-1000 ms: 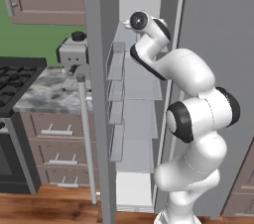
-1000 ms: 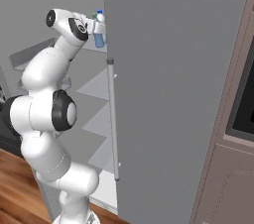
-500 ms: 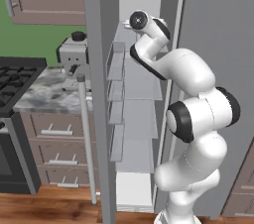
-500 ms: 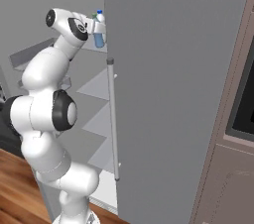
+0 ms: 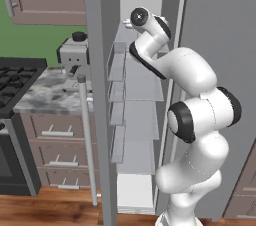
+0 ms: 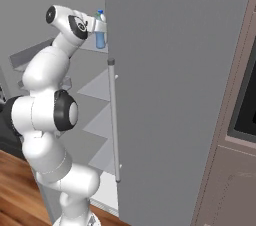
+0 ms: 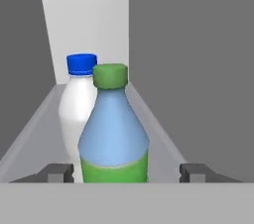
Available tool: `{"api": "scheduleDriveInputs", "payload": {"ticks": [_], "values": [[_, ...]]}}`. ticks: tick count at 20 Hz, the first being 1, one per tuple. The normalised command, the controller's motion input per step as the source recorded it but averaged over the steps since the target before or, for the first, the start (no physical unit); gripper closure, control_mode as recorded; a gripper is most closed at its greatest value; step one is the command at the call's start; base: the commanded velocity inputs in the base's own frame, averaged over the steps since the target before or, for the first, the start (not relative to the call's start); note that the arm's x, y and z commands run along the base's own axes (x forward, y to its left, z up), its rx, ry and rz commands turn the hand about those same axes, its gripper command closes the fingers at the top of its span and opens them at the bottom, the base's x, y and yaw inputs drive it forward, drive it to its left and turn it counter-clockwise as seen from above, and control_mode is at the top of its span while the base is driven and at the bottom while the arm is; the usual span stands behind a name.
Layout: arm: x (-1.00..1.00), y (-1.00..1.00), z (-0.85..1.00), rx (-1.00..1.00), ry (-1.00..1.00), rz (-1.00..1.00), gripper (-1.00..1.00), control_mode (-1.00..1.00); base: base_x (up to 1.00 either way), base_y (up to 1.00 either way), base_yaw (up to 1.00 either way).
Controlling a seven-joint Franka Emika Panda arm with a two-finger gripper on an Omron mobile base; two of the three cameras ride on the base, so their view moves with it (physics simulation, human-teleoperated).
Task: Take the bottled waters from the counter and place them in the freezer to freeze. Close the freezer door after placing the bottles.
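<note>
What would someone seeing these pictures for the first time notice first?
Two water bottles stand upright on a freezer shelf: the green-capped bottle in front, between the gripper's open jaws, with the blue-capped white bottle behind it. The white arm reaches high into the open freezer, whose door stands swung wide. Beside it, a coffee machine sits on the marbled counter.

Hand view: the green-capped bottle [image 7: 114,129] covers much of the blue-capped bottle [image 7: 79,104] behind it, and both bases are cut off below. Right base view: the right-hand door [image 6: 170,90] hides part of the bottles (shelf contact unclear).
</note>
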Motion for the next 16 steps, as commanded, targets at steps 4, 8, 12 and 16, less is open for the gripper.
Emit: {"api": "scheduleDriveInputs", "payload": {"ticks": [4, 8, 12, 16], "values": [[0.00, 0.00, 0.00, 0.00, 0.00, 0.00, -1.00, -1.00, 0.00, 0.00, 0.00], [-0.01, 0.00, 0.00, 0.00, 0.00, 0.00, -1.00, -1.00, 0.00, 0.00, 0.00], [-0.28, 0.01, 0.02, 0.00, 0.00, 0.00, -1.00, -1.00, 0.00, 0.00, 0.00], [-0.57, 0.11, 0.01, 0.00, 0.00, 0.00, -1.00, -1.00, 0.00, 0.00, 0.00]]}}
